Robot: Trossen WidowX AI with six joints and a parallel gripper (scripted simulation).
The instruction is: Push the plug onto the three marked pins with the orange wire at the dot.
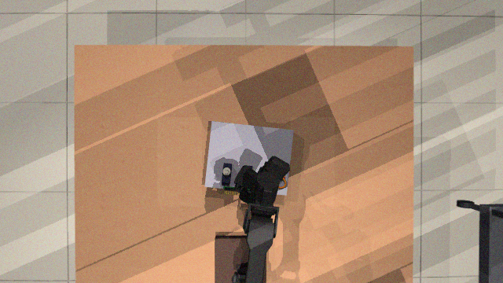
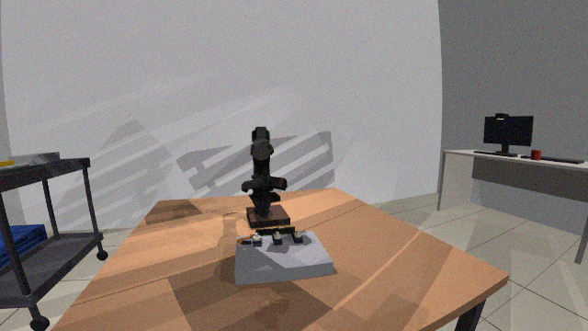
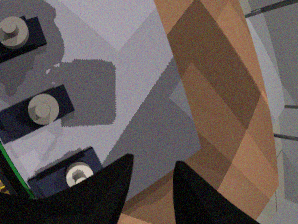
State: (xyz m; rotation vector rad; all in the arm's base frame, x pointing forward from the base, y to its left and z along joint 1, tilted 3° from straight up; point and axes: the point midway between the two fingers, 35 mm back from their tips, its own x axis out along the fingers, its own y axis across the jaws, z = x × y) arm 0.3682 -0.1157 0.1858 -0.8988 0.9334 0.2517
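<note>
Where I stand, I see the arm (image 1: 259,232) (image 2: 261,165) reaching out from its dark base (image 1: 228,255) (image 2: 280,221) with its hand (image 1: 261,181) (image 2: 263,198) (image 3: 153,164) above the pale holder (image 1: 224,137) (image 2: 287,271) (image 3: 100,30). The hand is partly open: its two black fingers stand apart, gripping nothing.

Three dark servos sit in a row on the holder, each with a pale round top. From overhead, the arm covers much of that row, and one end servo (image 1: 226,174) (image 2: 298,236) (image 3: 12,35) is out in plain sight. Beside it, gold pins (image 1: 230,192) (image 3: 4,187) stick out from the holder's edge, next to a green strip (image 3: 16,172). I can't make out the coloured band.

Over at the row's other end curls the orange wire (image 1: 284,182) (image 2: 244,239). The small dark plug (image 2: 246,242) lies there on the holder, beside the end servo and off the pins; from above, the hand hides it. The holder rests on the wooden surface (image 1: 130,157) (image 2: 381,257) (image 3: 250,175).
</note>
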